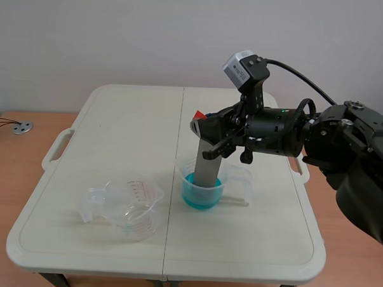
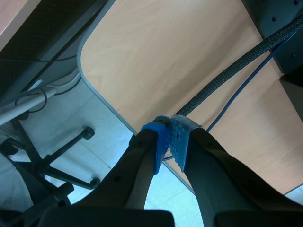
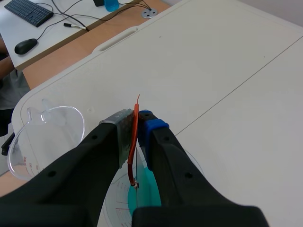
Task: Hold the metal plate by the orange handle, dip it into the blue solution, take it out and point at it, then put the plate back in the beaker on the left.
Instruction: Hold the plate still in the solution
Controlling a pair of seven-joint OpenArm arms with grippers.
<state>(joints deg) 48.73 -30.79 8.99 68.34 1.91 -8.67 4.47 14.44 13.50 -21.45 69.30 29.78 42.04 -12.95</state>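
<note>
My right gripper is shut on the orange handle of the metal plate. The grey plate hangs upright with its lower end in the blue solution inside the right clear beaker. In the right wrist view the orange handle is pinched between my pads, with blue liquid under them. The empty clear beaker stands to the left on the white table; it also shows in the right wrist view. My left gripper is shut on nothing, off the table, above a wooden desk.
The left wrist view shows a wooden desk top, a braided cable and chair legs on the floor. A keyboard and a mouse lie on a desk beyond the table.
</note>
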